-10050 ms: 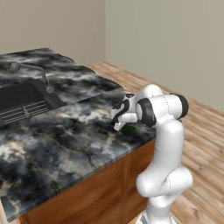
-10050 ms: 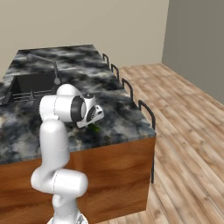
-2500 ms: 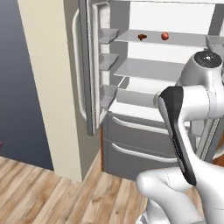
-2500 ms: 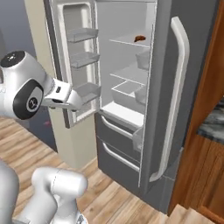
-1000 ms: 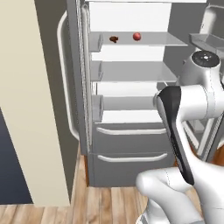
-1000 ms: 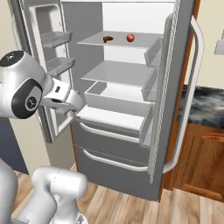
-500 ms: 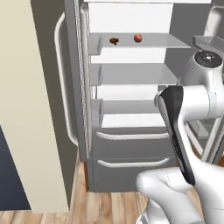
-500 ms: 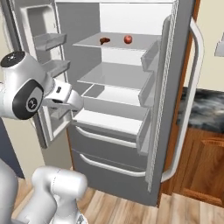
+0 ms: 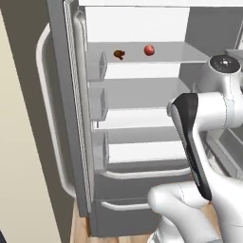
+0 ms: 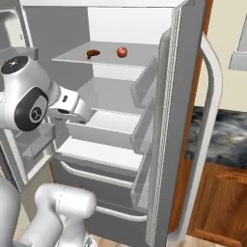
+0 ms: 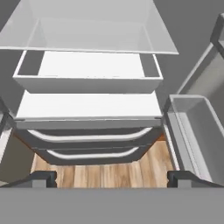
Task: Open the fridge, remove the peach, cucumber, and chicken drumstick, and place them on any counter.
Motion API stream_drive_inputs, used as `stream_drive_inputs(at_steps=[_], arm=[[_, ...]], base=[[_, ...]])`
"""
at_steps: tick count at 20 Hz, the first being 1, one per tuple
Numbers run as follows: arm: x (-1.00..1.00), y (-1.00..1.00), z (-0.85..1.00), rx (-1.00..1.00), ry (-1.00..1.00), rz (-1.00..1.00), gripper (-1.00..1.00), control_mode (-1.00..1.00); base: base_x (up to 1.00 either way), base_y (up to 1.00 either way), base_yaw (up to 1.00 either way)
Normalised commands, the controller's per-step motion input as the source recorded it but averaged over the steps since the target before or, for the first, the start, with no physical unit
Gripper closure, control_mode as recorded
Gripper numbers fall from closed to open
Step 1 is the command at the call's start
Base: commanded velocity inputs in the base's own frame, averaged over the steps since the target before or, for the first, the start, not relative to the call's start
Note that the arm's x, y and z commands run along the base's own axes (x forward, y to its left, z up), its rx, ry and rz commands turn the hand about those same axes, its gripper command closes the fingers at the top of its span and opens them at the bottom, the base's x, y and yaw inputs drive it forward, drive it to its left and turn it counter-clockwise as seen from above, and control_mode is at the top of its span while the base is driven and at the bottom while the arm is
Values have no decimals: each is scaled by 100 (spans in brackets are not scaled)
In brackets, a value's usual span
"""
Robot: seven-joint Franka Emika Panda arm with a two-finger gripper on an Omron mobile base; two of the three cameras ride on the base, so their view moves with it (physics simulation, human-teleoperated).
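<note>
While the base has rolled closer to the fridge (image 9: 71, 118) — peach (image 9: 149, 50) and chicken drumstick (image 9: 119, 54) unmoved — the gripper (image 11: 112, 177) hangs spread, empty.

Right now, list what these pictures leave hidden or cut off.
- Cucumber: no fridge shelf shows it.
- Claw: hand view cuts off everything but the fingertips.
- Chicken drumstick beside the peach: too small for detail.
- Counter: cut by the right base view's edge.
</note>
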Motion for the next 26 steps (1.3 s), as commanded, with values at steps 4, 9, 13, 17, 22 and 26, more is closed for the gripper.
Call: stream_drive_inputs(at_steps=[4,9,13,17,22,26], arm=[[0,0,0,0,0,0,-100,100],[0,0,0,0,0,0,-100,100],[0,0,0,0,0,0,-100,100],[0,0,0,0,0,0,-100,100],[0,0,0,0,0,0,-100,100],[16,1,0,1,-1,1,-100,-100]], base=[[71,-16,-18],[68,-13,-19],[63,-3,-16],[61,0,-12],[62,3,-15],[25,3,-2]])
